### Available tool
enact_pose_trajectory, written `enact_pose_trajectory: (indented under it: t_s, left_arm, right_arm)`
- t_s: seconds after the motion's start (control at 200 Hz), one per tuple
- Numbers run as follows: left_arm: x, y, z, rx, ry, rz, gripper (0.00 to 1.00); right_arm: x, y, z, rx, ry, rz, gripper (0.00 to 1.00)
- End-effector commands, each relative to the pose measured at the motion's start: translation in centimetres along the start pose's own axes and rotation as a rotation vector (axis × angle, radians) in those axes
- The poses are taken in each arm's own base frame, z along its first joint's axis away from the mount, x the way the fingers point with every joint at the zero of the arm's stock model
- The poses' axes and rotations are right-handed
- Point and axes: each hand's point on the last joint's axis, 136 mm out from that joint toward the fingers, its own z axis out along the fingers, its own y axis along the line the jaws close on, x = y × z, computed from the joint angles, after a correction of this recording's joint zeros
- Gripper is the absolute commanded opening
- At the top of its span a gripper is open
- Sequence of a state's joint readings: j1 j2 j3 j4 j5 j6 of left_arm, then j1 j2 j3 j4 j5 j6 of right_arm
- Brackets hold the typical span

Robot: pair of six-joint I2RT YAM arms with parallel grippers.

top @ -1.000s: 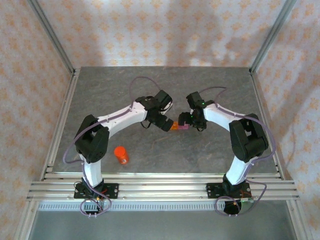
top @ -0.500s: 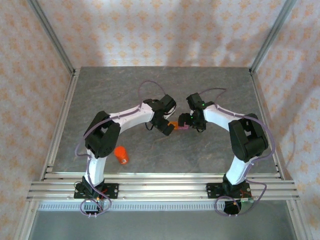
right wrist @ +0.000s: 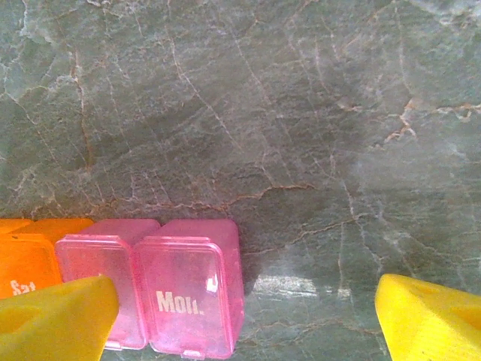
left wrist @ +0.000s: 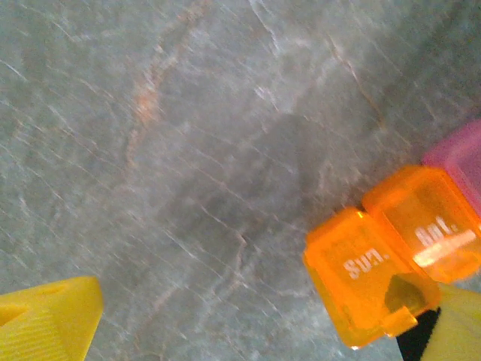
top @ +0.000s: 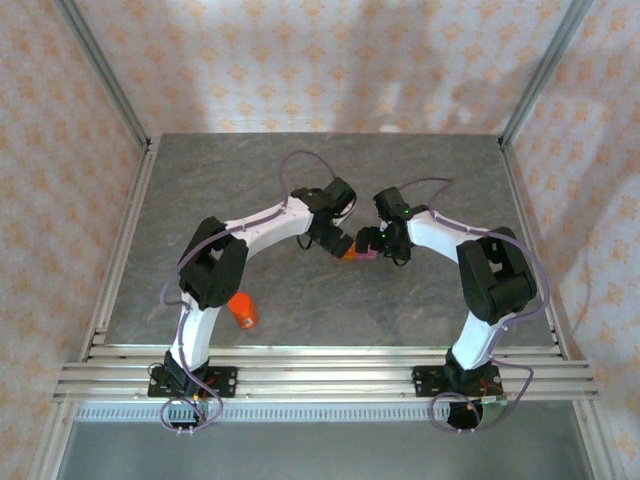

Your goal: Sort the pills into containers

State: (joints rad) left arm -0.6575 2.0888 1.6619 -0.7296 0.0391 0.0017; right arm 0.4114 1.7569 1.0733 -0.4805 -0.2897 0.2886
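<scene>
1. From above I see both arms bent inward, meeting near the middle of the grey marbled table point(top: 250, 180).
2. The containers point(top: 357, 254), a short strip of joined cells, orange at one end and pink at the other, lie flat on the table between the two grippers.
3. The left gripper point(top: 340, 245) stands wide open and holds nothing. In its wrist camera, one yellow finger point(left wrist: 451, 323) overlaps the corner of the orange end cell point(left wrist: 368, 289), marked "Sun". I cannot tell whether they touch.
4. The right gripper point(top: 373, 243) is open as well, with nothing clamped. In its wrist camera, the pink end cell point(right wrist: 192, 293), marked "Mon", sits between the fingers, close to the left-hand finger point(right wrist: 56, 320). That finger covers part of the neighbouring pink and orange cells.
5. An orange bottle point(top: 241, 310) stands well apart, near the left arm's base.
</scene>
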Motion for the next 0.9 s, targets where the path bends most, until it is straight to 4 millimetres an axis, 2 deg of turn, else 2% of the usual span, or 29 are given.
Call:
enact_pose_trajectory:
  t_s: [0.0,0.245,0.35,0.435,0.611,0.636,0.656,0.716,0.896]
  left_arm:
    - [-0.3,2.4,0.7,-0.050,0.025,-0.022,1.00]
    - [-1.3,3.3,2.3,-0.037,0.028,-0.100,1.00]
    - [-1.8,3.3,1.5,-0.027,0.005,-0.127,1.00]
    - [-2.5,3.3,-0.4,-0.015,-0.054,-0.155,1.00]
    - [-4.0,4.7,-6.3,-0.012,-0.224,-0.262,1.00]
    - [-3.8,4.9,-6.3,-0.012,-0.229,-0.279,1.00]
    - [-4.2,5.2,-8.0,-0.006,-0.272,-0.298,1.00]
    - [-3.9,6.0,-9.6,-0.005,-0.323,-0.346,1.00]
    - [-1.3,8.1,-12.5,-0.005,-0.418,-0.469,1.00]
  right_arm:
    - [1.9,-1.7,1.3,0.061,0.062,0.015,0.90]
    - [2.1,-1.7,1.6,0.058,0.072,0.023,0.89]
    - [2.1,-1.6,1.6,0.052,0.075,0.026,0.89]
    - [1.8,-1.3,1.3,0.046,0.070,0.024,0.89]
    - [0.3,-0.5,-0.3,0.038,0.038,-0.004,0.89]
    - [0.0,-0.3,-0.7,0.039,0.032,-0.010,0.89]
    - [-0.3,-0.2,-1.0,0.040,0.024,-0.015,0.89]
    - [-1.2,0.3,-2.1,0.031,0.002,-0.028,0.90]
    - [-3.1,2.1,-5.3,-0.019,-0.055,-0.050,0.90]
